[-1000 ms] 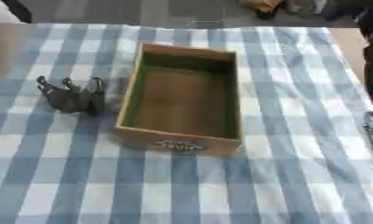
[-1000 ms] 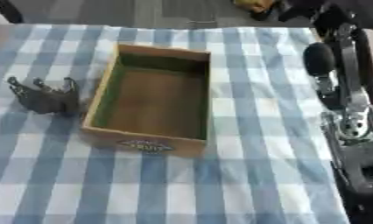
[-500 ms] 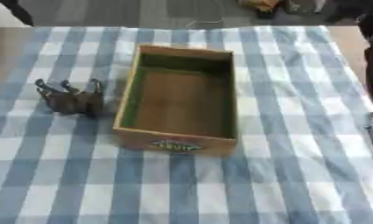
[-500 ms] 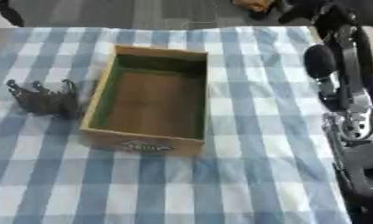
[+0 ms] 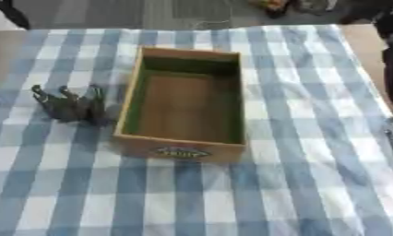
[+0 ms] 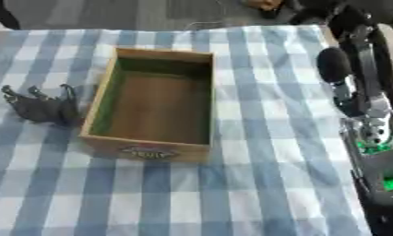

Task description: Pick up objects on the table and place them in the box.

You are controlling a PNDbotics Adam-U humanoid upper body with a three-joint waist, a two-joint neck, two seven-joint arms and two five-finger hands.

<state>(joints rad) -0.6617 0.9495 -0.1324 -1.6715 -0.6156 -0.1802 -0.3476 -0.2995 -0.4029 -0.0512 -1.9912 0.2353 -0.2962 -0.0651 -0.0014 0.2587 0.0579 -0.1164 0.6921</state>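
This looks like a robot test room or lab rather than a home. The bench (image 5: 357,41) has a plain tan top that shows at the upper right of the frame, and most of it is draped with a blue-and-white checked cloth (image 5: 305,138) set out as a staged work surface. Beyond the far edge, along the top of the frame, lies a dark grey floor (image 5: 111,11) with a thin cable (image 5: 201,23) trailing across it. On the right side of the right eye view stands the robot's own arm (image 6: 365,133), black with silver parts and small green lights, which points to a machine workspace.
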